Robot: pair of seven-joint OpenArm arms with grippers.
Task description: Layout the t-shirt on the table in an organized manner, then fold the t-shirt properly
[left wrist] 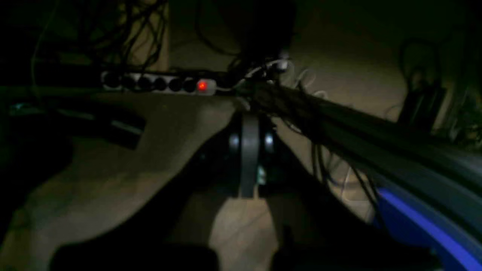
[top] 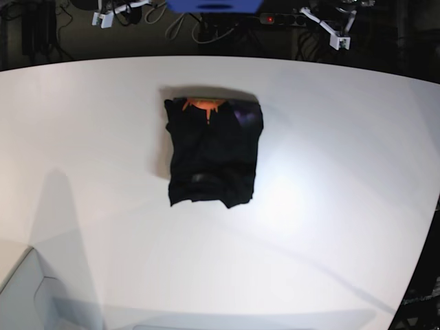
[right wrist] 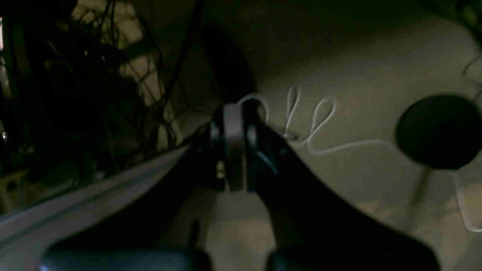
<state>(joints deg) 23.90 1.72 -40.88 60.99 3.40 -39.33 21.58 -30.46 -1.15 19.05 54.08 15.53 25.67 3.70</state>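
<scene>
Both pincers are pulled back past the far edge of the table (top: pixel 82 137) and each one is clenched with nothing between its jaws. From the overhead view, the left gripper (top: pixel 338 40) shows at the top right as a small white piece, and the right gripper (top: pixel 103 18) shows at the top left in the same way. In the left wrist view the picture is dark and blurred; the left gripper's fingers (left wrist: pixel 249 158) stand pressed together as one grey bar with dark sides, over a pale floor. Behind them lies a power strip (left wrist: pixel 158 83) with a red lamp lit, and many dark cables hang around it. In the right wrist view the right gripper's fingers (right wrist: pixel 233 146) are pressed together too, and a thin white cable (right wrist: pixel 320 124) makes loops on the floor just beside them. A round dark object (right wrist: pixel 438 131) is further to the side; what it is I cannot tell.

On the white table, the t-shirt (top: pixel 213 155) lies folded into a compact black block, a little toward the far side and near the middle of the width. At its far edge a strip of the orange print and some purple is showing. No gripper touches it.
</scene>
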